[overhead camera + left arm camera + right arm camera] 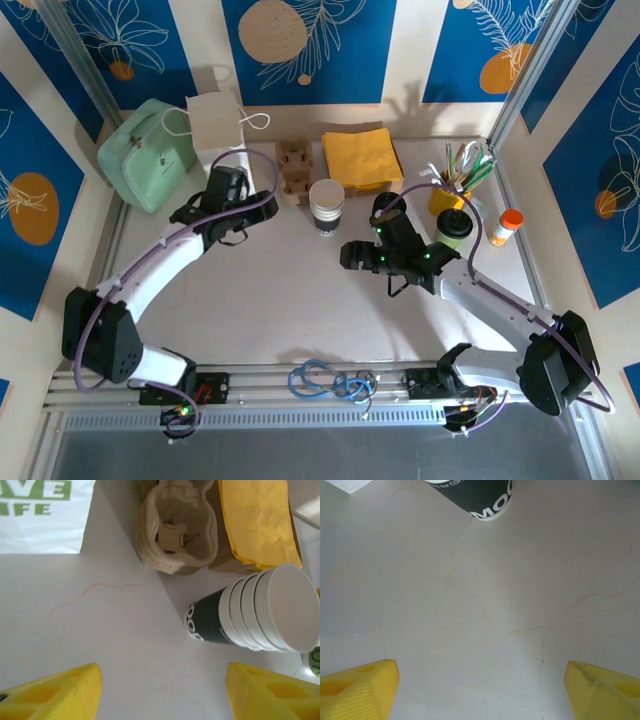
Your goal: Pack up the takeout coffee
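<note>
**Worktop layout.** The task item, a small light-green paper cup with a round black plastic lid, stands upright on the right half of the pale worktop. It is just in front of a yellow pot of utensils. A small bottle with an orange cap lies nearby on its right.

A stack of nested white paper cups in a dark outer sleeve stands near the centre. Along the back edge, from left to right, are:
- a mint-green soft lunch bag;
- a white paper carrier bag with cord handles;
- a brown moulded-pulp cup holder;
- a pile of yellow paper napkins.

A coil of blue cable lies on the rail between the arm bases.

**Left gripper**. It is positioned over the rear left of the worktop, in front of the paper bag and well apart from the lidded cup. In the left wrist view the left gripper has its jaws spread apart, with bare worktop between the yellow fingers. Ahead of it are the pulp holder, the napkins, the bag with green lettering and the cup stack.

**Right gripper**. It is positioned between the cup stack and the lidded cup, touching neither. The lidded cup is beside the wrist, towards the right. In the right wrist view the right gripper has its jaws wide apart and holds nothing. Worktop alone shows between the yellow fingers, and the base of the dark sleeve is at the top edge.
</note>
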{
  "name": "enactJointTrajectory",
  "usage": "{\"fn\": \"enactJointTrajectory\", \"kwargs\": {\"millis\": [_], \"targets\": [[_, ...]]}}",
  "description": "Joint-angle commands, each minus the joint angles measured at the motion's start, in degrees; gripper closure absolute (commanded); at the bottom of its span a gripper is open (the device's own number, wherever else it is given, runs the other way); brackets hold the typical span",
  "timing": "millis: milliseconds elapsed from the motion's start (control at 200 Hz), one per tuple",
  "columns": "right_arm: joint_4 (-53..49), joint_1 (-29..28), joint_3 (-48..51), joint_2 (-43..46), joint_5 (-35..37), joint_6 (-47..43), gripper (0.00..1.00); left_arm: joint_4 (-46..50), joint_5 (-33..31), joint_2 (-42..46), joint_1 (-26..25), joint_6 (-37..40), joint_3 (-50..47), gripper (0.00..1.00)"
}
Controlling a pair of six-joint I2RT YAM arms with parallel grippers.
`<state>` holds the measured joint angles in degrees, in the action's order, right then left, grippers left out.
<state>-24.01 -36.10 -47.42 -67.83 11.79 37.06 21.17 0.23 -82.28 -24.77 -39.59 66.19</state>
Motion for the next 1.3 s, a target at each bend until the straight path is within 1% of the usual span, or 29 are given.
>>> {"fn": "enactJointTrajectory", "kwargs": {"millis": [0,120,290,595,790,975,1055,1135,1296], "targets": [[3.05,-2.56,0.66,-0.02,4.89,1.18,0.14,-1.91,-3.05,-3.86,-0.89,-0.55,4.21,0.35],[3.91,-3.63,1.35,0.05,6.39,1.23,0.14,-1.09,-4.18,-9.79,-1.15,-1.71,9.12,0.37],[6.28,-3.28,3.28,1.06,5.41,1.56,0.13,-1.28,-7.05,-16.38,-1.33,-2.42,13.72,0.39],[9.87,-2.61,7.49,5.28,4.77,2.42,0.13,2.24,-10.08,-27.25,-2.36,-3.19,23.76,0.41],[10.25,-1.79,9.84,7.99,5.87,4.98,0.13,8.10,-12.78,-33.47,-2.73,-4.26,31.54,0.44],[10.73,-0.49,10.32,7.85,4.35,5.44,0.14,10.77,-16.00,-36.63,-3.09,-4.82,34.71,0.47],[10.65,-0.47,9.97,7.08,4.03,5.39,0.14,10.07,-16.18,-37.60,-3.09,-4.22,34.81,0.48],[10.65,-0.42,9.63,6.67,3.81,5.32,0.14,10.05,-16.13,-38.45,-3.09,-4.02,35.23,0.53],[10.66,-0.21,9.48,6.13,3.38,5.30,0.14,9.79,-15.78,-39.78,-3.04,-3.40,36.01,0.58]]}}
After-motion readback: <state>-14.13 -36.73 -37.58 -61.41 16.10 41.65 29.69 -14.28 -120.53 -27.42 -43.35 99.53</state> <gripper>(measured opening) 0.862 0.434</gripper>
